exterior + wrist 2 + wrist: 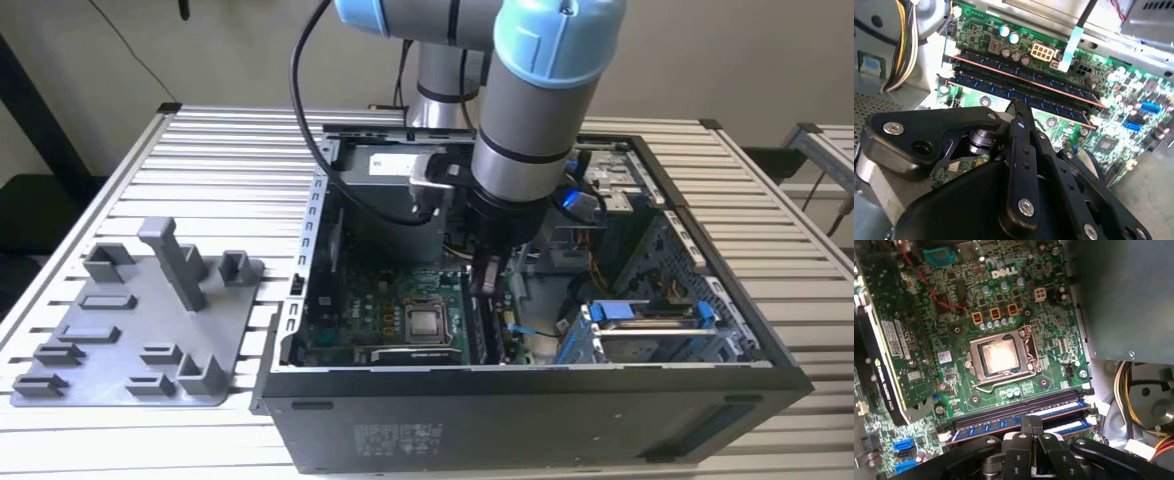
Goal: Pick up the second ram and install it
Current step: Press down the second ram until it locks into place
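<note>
My gripper (pixel 483 272) is down inside the open computer case (pixel 534 400), over the memory slots beside the processor socket (pixel 1001 357). Its fingers are shut, and their joined tip (pixel 1018 106) rests on the top edge of the second ram (pixel 985 89), a long dark board lying in its slot. The fingers close along the board's length, not across it. A first memory board (pixel 1004 67) sits in the slot just beyond, parallel and at about the same height. In the first wrist view the gripper (pixel 1031 422) covers the middle of the second ram (pixel 1066 413).
A grey fixture tray (pixel 134 320) with upright posts lies on the slatted table at the exterior view's left. The power-supply box (pixel 387 185) is at the case's back. An upright expansion card (pixel 884 365), yellow cables (pixel 1134 390) and blue drive clips (pixel 641 315) crowd the inside.
</note>
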`<state>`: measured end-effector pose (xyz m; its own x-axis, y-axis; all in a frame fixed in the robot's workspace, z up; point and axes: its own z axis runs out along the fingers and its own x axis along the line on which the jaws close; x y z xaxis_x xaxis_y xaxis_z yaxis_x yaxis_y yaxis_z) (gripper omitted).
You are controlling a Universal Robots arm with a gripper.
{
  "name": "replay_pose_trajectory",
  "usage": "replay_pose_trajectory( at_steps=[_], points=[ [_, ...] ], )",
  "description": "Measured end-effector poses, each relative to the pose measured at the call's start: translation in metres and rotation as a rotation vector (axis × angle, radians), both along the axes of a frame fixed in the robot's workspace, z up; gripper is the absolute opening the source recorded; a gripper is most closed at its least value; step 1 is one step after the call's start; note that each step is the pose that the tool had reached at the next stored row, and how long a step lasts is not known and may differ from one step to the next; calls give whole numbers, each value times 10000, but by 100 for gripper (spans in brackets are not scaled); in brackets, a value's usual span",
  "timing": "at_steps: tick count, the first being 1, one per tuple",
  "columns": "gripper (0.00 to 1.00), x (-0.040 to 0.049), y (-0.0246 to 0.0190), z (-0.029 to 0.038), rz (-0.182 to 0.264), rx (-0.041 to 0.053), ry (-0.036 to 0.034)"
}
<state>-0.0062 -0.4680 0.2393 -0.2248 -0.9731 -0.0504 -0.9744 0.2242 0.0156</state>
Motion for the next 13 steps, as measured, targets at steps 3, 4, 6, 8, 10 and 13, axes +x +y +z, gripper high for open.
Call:
replay_pose_trajectory(
  at_steps=[3,4,6,8,10,13],
  points=[
    [11,1,0,-4,357,2,-182],
    [11,0,0,-4,435,1,-224],
    [11,1,0,-4,479,-1,-242],
    [11,1,0,-4,481,1,-243],
    [11,-1,-1,-26,486,1,-243],
    [11,-1,-5,-71,487,0,-241]
  ],
)
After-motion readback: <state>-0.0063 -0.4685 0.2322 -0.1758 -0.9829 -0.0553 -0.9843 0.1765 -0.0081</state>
